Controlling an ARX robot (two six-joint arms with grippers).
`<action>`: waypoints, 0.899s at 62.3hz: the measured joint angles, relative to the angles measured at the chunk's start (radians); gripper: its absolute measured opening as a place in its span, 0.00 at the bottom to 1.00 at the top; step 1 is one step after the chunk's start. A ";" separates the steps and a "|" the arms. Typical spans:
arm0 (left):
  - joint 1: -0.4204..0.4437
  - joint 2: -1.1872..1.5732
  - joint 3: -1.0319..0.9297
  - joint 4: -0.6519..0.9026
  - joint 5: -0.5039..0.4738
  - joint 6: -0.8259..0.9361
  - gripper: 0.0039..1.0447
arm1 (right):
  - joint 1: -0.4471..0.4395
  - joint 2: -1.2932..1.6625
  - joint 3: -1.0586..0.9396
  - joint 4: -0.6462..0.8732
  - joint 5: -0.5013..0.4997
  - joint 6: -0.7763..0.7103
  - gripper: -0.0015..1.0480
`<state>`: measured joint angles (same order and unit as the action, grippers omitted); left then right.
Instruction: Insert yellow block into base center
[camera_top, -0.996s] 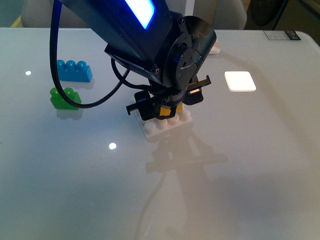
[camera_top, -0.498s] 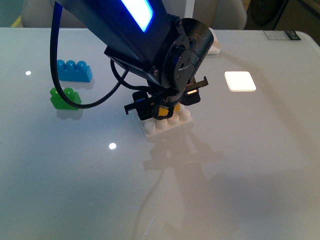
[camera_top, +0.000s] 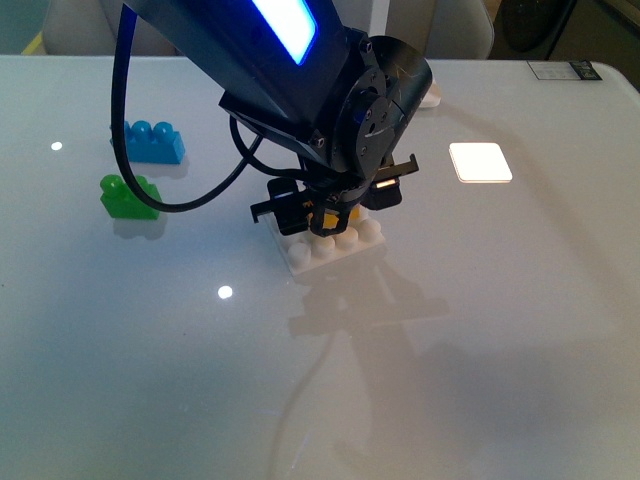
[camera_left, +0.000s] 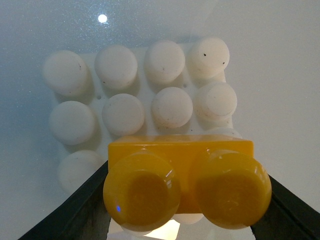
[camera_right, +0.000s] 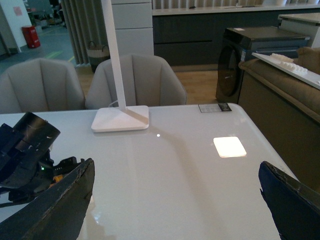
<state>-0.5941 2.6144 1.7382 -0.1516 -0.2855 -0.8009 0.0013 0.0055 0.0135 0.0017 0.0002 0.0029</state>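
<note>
My left gripper (camera_top: 326, 214) is shut on the yellow block (camera_left: 185, 185), one black finger (camera_left: 75, 215) on each end of it. The two orange-yellow studs face the left wrist camera. The block sits low over the white studded base (camera_left: 120, 110), covering studs near its middle; I cannot tell whether it is pressed home. In the front view the base (camera_top: 335, 250) lies under the wrist, and only a sliver of the yellow block (camera_top: 354, 212) shows. My right gripper (camera_right: 177, 200) hangs open above bare table, away from the base.
A green brick (camera_top: 128, 196) and a blue brick (camera_top: 150, 141) lie at the left. A glowing white square (camera_top: 480, 162) sits at the right. The white lamp foot (camera_right: 120, 119) stands at the far edge. Chairs lie beyond the table.
The left gripper has shifted slightly back and down over the base. Less of the yellow block shows in the front view than a second ago.
</note>
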 joint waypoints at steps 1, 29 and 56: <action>0.000 0.000 0.000 -0.002 -0.001 0.000 0.61 | 0.000 0.000 0.000 0.000 0.000 0.000 0.92; 0.006 0.011 0.021 -0.045 -0.007 -0.009 0.61 | 0.000 0.000 0.000 0.000 0.000 0.000 0.92; 0.002 0.056 0.076 -0.092 -0.037 -0.015 0.61 | 0.000 0.000 0.000 0.000 0.000 0.000 0.92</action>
<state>-0.5922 2.6709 1.8145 -0.2436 -0.3229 -0.8158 0.0017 0.0055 0.0135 0.0017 0.0002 0.0029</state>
